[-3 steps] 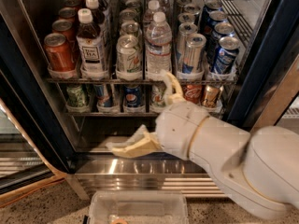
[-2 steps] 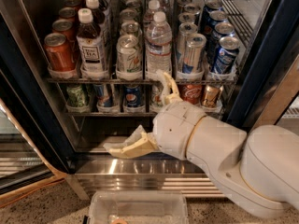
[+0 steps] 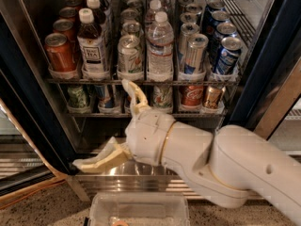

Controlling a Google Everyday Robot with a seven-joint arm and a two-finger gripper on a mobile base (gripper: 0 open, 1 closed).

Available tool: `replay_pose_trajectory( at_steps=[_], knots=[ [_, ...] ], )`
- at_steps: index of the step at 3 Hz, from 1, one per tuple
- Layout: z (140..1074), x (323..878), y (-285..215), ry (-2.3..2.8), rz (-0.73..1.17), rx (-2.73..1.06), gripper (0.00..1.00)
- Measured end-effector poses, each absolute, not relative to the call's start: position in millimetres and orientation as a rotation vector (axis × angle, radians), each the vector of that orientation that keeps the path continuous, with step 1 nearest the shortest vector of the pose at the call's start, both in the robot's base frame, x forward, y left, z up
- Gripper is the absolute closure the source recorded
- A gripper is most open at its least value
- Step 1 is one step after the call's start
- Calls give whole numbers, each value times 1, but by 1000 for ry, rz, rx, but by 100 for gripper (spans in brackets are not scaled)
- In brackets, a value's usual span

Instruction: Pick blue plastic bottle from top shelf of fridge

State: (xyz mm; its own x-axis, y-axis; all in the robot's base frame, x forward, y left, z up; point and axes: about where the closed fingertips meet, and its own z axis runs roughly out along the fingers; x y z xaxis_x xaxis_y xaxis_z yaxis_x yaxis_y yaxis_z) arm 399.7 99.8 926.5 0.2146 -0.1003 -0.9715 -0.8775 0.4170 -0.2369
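Note:
The blue plastic bottle (image 3: 91,44) holds brown tea and has a white cap and a white "TEA" label. It stands at the front of the second lane from the left on the top shelf (image 3: 141,82), a wire rack in the open fridge (image 3: 28,112). My gripper (image 3: 113,126) is open and empty in front of the lower rack, below and a little right of the bottle. One finger (image 3: 134,95) points up to the top shelf's front edge. The other finger (image 3: 96,160) points down and left.
A red can (image 3: 60,53) stands left of the tea bottle, and a silver can (image 3: 130,55) and a clear water bottle (image 3: 160,46) stand to its right. Short soda cans (image 3: 193,97) fill the lower rack. A clear plastic tub (image 3: 138,210) sits on the table top below the arm.
My gripper and wrist have moved left, from under the water bottle lane to under the silver can lane, nearer the tea bottle. The bottles and cans have not moved.

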Motion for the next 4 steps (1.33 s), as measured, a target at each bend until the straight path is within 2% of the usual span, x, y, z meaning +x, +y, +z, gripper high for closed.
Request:
replay_pose_trajectory(
  at_steps=[1, 2, 4],
  knots=[
    [926, 387, 153, 1152, 824, -1010, 0],
    [934, 384, 180, 1090, 837, -973, 0],
    [943, 396, 174, 1137, 733, -927, 0]
  ],
)
